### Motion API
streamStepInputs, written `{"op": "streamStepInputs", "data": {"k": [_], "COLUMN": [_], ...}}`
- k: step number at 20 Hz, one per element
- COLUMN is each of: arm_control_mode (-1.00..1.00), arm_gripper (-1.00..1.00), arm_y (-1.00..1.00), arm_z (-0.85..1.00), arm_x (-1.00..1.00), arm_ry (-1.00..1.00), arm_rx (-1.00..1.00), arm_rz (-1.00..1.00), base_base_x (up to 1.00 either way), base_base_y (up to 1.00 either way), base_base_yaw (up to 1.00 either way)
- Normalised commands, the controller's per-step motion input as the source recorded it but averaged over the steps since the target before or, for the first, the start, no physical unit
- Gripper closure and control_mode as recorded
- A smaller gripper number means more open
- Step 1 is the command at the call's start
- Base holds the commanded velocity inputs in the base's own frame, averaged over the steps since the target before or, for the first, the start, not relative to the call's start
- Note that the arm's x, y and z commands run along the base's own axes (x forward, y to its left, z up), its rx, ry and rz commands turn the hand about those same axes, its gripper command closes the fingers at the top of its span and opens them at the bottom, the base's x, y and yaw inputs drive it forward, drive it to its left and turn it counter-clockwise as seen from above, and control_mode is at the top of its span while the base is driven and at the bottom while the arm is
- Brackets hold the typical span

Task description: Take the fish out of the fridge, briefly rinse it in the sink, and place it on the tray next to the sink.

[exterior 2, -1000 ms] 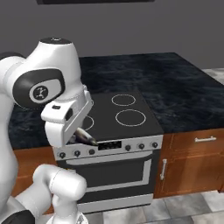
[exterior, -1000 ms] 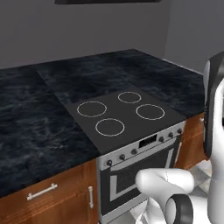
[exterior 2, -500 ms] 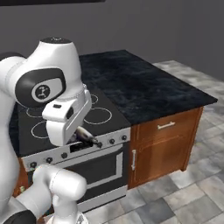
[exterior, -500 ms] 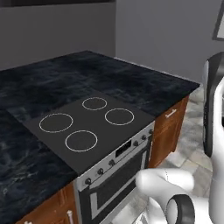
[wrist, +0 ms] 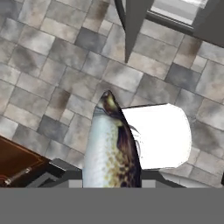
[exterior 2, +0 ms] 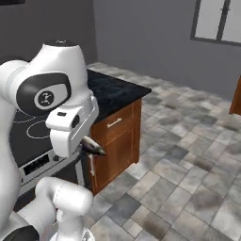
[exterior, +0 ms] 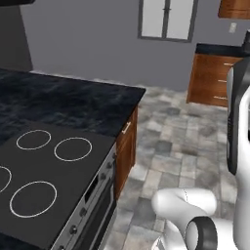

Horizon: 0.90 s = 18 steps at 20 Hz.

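A: Where in the task?

B: Partway, by judgement. Fish (wrist: 111, 148) out of the fridge and carried in the jaws, held well apart by its width. Rinsing and placing on the tray not yet done, going by what shows.

A: Where exactly?

B: In the right base view, sticking out sideways below the white hand (exterior 2: 70, 126), a small dark pointed shape (exterior 2: 93, 147) in mid-air beside the wooden cabinet (exterior 2: 115, 139). Over tiled floor (wrist: 52, 65) in the hand view.

A: Textures?

B: Fish slim and tapering to a point, pale silvery flank, mottled brown-black back, slightly glossy. Counter (exterior: 73, 105) dark speckled stone. Cooktop (exterior: 44, 180) flat matte black with thin white rings. Floor of grey-brown stone tiles, uneven in tone. Window (exterior: 167, 19) pale, dark-framed, on a plain grey wall.
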Motion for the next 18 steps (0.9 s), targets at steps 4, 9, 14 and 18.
{"op": "streamStepInputs", "data": {"k": [4,9,14,18], "arm_control_mode": [1.0,1.0,1.0,1.0], "arm_gripper": [1.0,1.0,1.0,1.0], "arm_y": [0.0,0.0,0.0,0.0], "arm_z": [0.0,0.0,0.0,0.0], "arm_x": [0.0,0.0,0.0,0.0], "arm_ry": [0.0,0.0,0.0,0.0], "arm_rx": [0.0,0.0,0.0,0.0], "arm_rz": [0.0,0.0,0.0,0.0], "base_base_x": [0.55,0.93,1.0,1.0], "base_base_y": [-0.14,-0.3,-0.67,-0.77], "base_base_yaw": [-0.6,-0.45,-0.41,-0.53]}}
